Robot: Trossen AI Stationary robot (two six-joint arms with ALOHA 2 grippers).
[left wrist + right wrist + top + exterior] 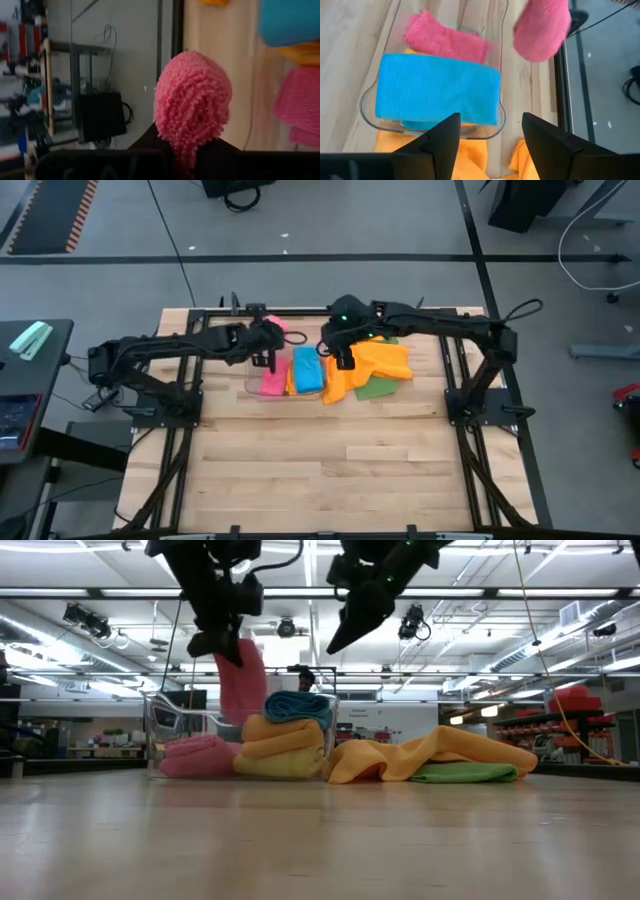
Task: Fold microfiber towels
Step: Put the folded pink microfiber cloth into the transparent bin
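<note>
Above the bin (160,725), left pincer (222,648) pinches pink towel (243,680).

Two matte black, slender jointed arms rise from black frame mounts at either side of the pale wooden bench (330,460). Thin black cables loop along their links. A small green light glows on the right arm's wrist housing. The right pincer (490,137) ends in two flat, tapered black fingers (432,142); the left pincer (222,640) is equally dark and blocky.

Industrial lab hall: ceiling strip lights (90,680), grey concrete floor (330,220), storage racks (560,725).
</note>
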